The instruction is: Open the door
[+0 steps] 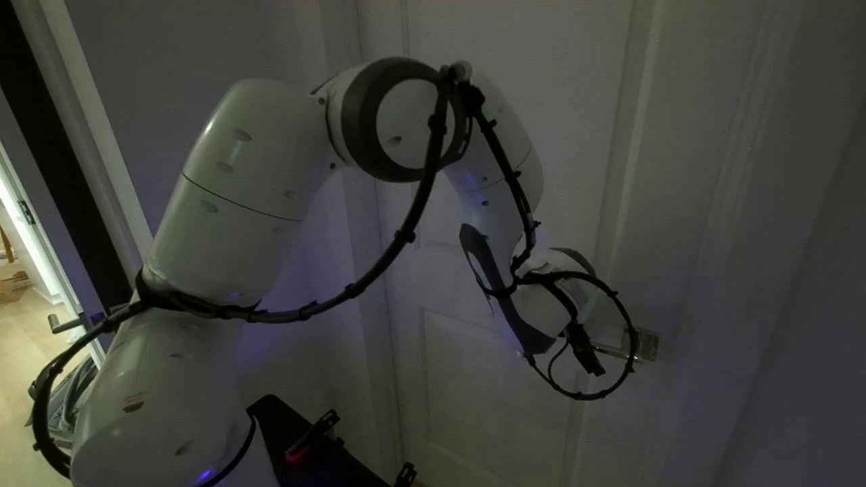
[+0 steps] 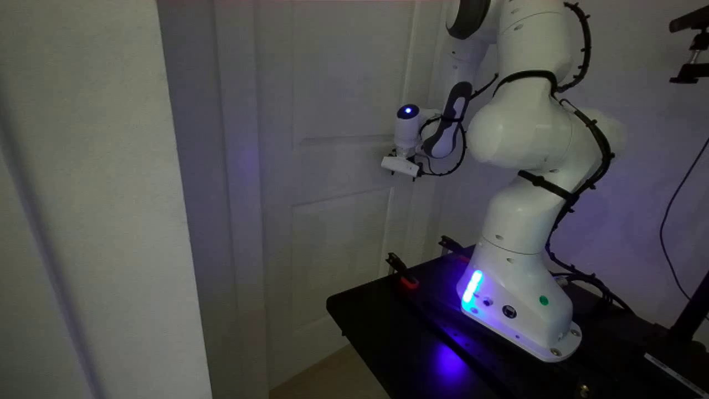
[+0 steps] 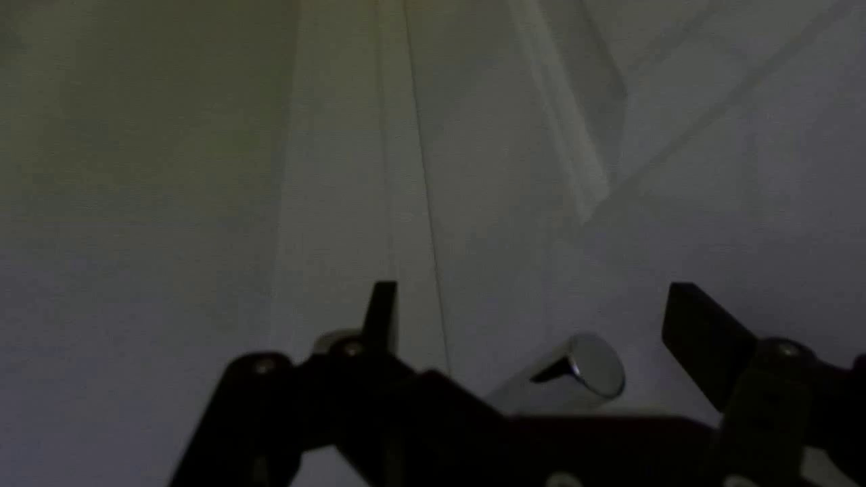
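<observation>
Found Robotiq gripper (image 3: 534, 304) spread, presumably to admit silver lever handle (image 3: 597, 366), seen between the jaws; cannot tell whether touching. Noted white panelled door (image 2: 338, 166) ahead of the gripper, seemingly closed, likely latched until levered.

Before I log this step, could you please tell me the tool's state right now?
Tool: open, holding nothing; in the wrist view, the silver lever handle shows between its parted jaws, not gripped.
</observation>
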You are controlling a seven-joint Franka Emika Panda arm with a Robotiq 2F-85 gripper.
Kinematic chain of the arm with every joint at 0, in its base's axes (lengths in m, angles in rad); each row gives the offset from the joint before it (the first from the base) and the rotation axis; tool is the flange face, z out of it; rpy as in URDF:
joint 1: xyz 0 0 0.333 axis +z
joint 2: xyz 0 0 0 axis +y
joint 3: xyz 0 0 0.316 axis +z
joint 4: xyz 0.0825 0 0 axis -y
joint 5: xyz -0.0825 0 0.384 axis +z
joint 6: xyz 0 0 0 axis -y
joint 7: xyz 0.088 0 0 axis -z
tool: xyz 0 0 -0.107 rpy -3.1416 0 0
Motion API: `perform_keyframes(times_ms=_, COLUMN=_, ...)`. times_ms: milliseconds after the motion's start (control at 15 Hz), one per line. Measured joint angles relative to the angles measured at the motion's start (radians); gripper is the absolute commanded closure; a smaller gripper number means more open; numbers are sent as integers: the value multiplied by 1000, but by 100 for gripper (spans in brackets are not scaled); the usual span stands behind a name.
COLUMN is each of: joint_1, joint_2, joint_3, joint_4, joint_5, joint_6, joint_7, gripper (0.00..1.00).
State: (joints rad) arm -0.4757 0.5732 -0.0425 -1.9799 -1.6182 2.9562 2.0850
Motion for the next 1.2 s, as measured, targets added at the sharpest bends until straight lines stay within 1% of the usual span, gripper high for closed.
perform_keyframes(times_ms=200, joint_1=2, joint_2=31, joint_3=0, joint_4=19, joint_5=-34, joint_6=-8, joint_7=39, gripper=0)
perform_keyframes(times_ms=400, joint_1=2, joint_2=40, joint_3=0, joint_4=28, joint_5=-48, joint_6=-15, joint_7=47, gripper=0)
perform_keyframes(times_ms=1067, joint_1=1, joint_2=37, joint_3=0, joint_4=29, joint_5=-47, joint_6=-16, joint_7=47, gripper=0)
perform_keyframes(times_ms=1200, joint_1=0, joint_2=33, joint_3=1, joint_4=23, joint_5=-13, joint_6=-16, joint_7=37, gripper=0)
